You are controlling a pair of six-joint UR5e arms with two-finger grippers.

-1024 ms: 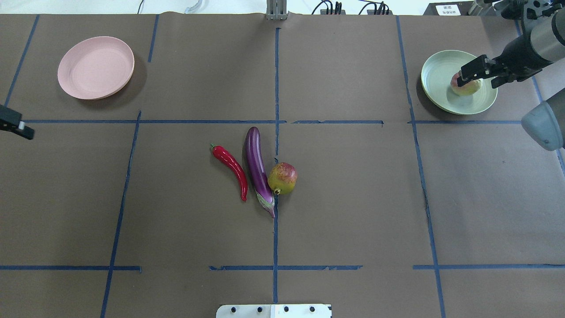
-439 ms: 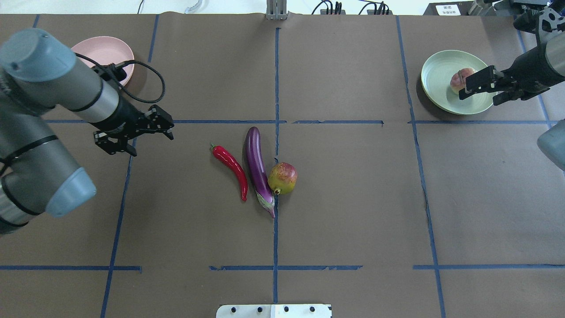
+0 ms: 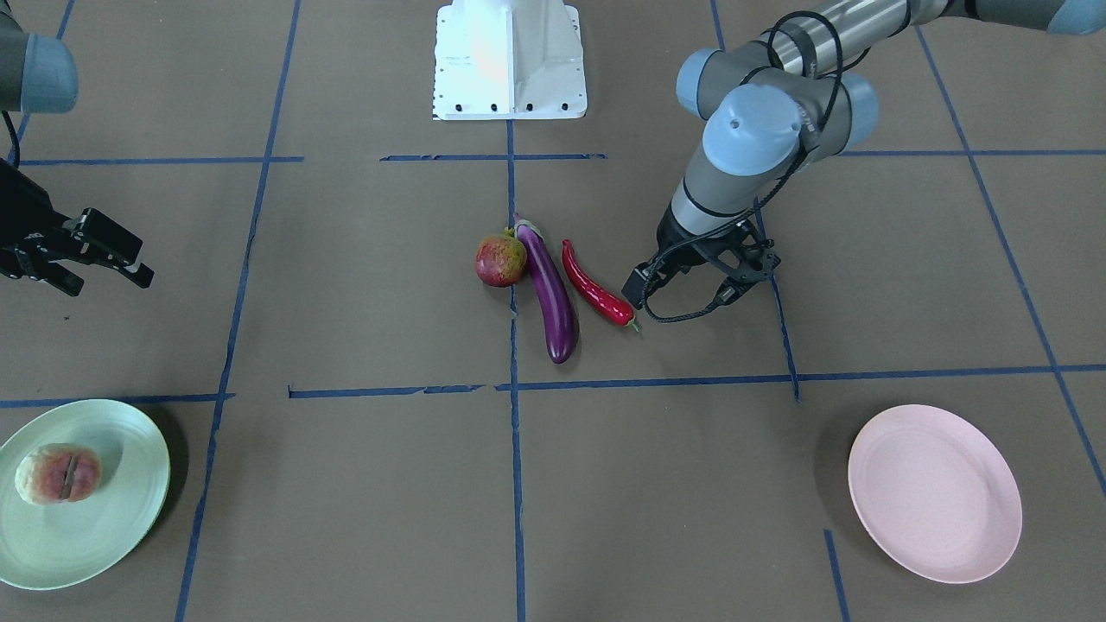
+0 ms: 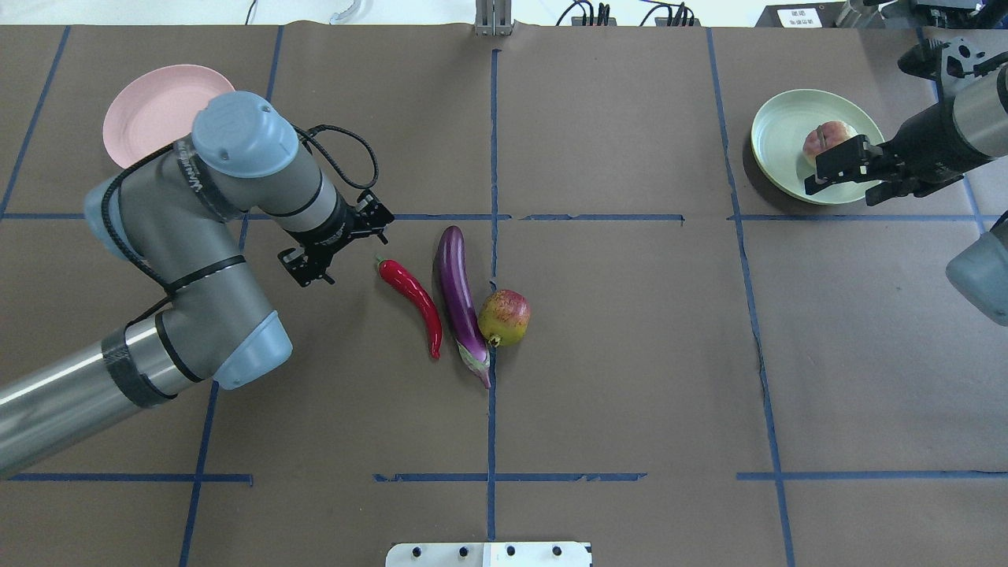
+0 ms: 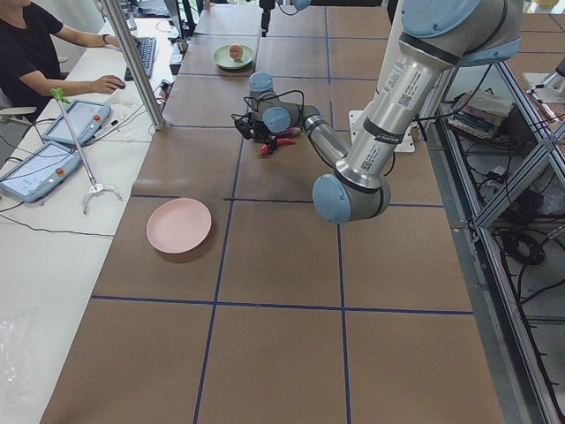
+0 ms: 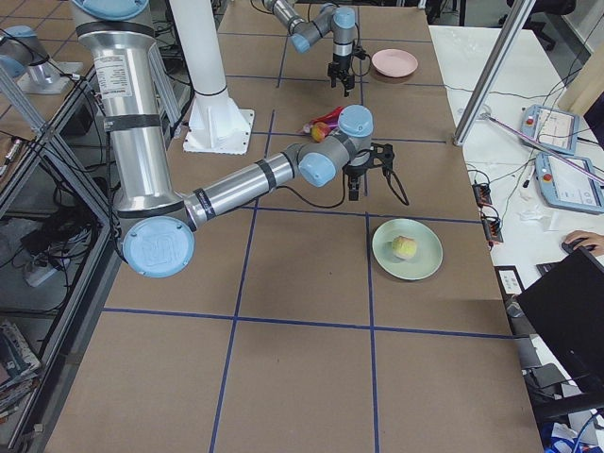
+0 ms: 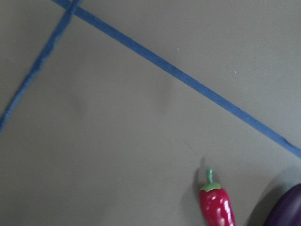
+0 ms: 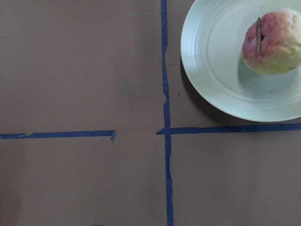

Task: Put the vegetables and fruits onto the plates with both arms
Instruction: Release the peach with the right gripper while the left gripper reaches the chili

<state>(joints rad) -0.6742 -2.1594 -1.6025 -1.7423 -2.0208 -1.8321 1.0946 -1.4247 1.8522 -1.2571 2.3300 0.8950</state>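
Front-facing: the left gripper [image 3: 683, 292], jaws spread and empty, hangs beside the stem end of the slim shiny red chili pepper [image 3: 594, 292]. Past it lie the long glossy purple eggplant [image 3: 549, 290] and the round red-green pomegranate [image 3: 499, 259].

Overhead: the right gripper [image 4: 841, 193], spread and empty, hangs near the round pale green plastic plate [image 4: 776, 150], which holds the round yellow-pink peach [image 4: 825, 140].

Mid-table [image 4: 630, 394], my left to right: chili [image 4: 409, 303], eggplant [image 4: 457, 295], pomegranate [image 4: 504, 317] (last two touching). My left gripper [image 4: 342, 250] is just left of the chili's stem end. Peach [image 4: 823, 142] on the right-hand plate [image 4: 776, 150], my right gripper [image 4: 841, 187] near it. Left-hand plate [image 4: 150, 102] is at far left.
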